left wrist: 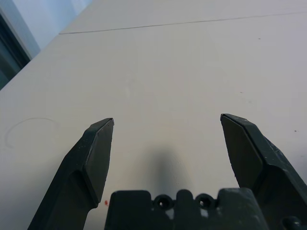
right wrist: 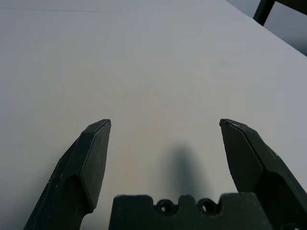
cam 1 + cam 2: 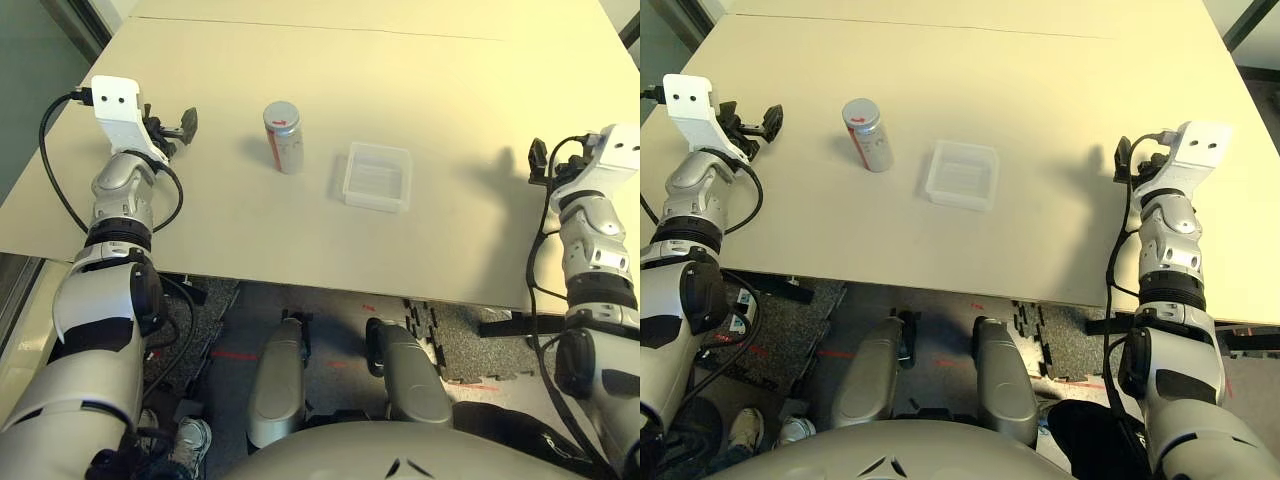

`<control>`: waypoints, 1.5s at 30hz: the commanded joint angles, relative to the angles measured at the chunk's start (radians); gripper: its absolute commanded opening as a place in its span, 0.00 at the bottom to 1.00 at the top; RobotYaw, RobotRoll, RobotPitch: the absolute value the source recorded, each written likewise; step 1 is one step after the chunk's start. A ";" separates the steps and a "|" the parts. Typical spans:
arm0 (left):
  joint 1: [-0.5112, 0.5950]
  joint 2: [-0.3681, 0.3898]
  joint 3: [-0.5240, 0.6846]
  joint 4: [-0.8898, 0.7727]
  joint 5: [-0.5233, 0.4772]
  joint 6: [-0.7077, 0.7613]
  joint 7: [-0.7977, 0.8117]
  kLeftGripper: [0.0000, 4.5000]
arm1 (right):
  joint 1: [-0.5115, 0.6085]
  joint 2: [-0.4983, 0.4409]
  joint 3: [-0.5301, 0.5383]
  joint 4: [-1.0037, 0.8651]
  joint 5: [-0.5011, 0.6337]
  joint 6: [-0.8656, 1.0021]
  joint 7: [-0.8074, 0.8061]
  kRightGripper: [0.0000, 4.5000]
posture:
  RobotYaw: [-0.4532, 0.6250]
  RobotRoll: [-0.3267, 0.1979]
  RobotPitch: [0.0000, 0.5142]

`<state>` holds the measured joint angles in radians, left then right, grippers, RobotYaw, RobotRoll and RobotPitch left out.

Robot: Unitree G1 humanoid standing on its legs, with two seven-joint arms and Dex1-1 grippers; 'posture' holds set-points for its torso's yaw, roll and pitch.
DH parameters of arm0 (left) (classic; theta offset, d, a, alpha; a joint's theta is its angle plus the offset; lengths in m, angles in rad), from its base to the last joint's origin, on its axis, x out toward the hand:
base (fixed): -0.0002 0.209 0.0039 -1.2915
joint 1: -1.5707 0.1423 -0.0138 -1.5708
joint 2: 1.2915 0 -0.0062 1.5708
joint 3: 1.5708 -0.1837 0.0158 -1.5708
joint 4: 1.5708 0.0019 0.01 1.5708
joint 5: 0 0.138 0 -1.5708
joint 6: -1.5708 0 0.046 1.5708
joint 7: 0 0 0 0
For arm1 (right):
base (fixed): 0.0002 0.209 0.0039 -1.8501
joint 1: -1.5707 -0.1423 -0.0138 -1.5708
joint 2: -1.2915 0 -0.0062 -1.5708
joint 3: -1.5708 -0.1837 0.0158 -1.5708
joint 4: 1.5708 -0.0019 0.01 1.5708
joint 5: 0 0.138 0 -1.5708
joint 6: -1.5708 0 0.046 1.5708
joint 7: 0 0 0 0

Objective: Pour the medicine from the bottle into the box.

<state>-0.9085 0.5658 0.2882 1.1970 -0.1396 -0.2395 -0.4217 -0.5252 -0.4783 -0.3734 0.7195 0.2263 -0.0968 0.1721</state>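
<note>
The bottle (image 3: 283, 137), a small silver-grey cylinder with a red label stripe and a grey cap with a red arrow, stands upright on the table's middle left. Just right of it lies the box (image 3: 377, 176), a shallow clear plastic tray with nothing visible inside. The medicine pellets are out of view. My left gripper (image 3: 175, 130) hovers over the table left of the bottle, apart from it, and is open (image 1: 165, 122) over bare tabletop. My right gripper (image 3: 540, 160) is well to the right of the box, also open (image 2: 164, 123) and holding nothing.
The beige table (image 3: 400, 60) extends far back, with a thin seam line across it. Its front edge runs just below both arms. Under the table are dark floor mats (image 3: 450, 340). A dark chair leg (image 2: 264, 9) stands beyond the table's far corner.
</note>
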 commanded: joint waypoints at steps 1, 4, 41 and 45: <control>0.015 0.018 0.007 0.019 -0.002 0.010 -0.002 0.99 | 0.029 -0.006 -0.030 -0.057 0.018 0.002 -0.018 1.00 | 0.42 0.62 0.42; -0.001 0.018 0.006 0.026 0.003 0.013 -0.005 0.99 | 0.032 -0.003 -0.032 -0.113 0.026 0.023 -0.023 1.00 | 0.40 0.62 0.43; 0.314 0.003 -0.184 -0.716 -0.145 0.419 -0.604 0.99 | 0.021 -0.130 0.284 -0.963 0.287 0.880 0.462 1.00 | 0.40 0.62 0.40; 0.271 -0.015 -0.207 -0.640 -0.125 0.383 -0.611 0.99 | 0.018 -0.112 0.291 -0.993 0.291 0.901 0.447 1.00 | 0.38 0.62 0.40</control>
<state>-0.6283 0.5525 0.0957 0.5179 -0.2869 0.1645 -1.0244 -0.5047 -0.5934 -0.0909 -0.2431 0.5053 0.7866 0.6252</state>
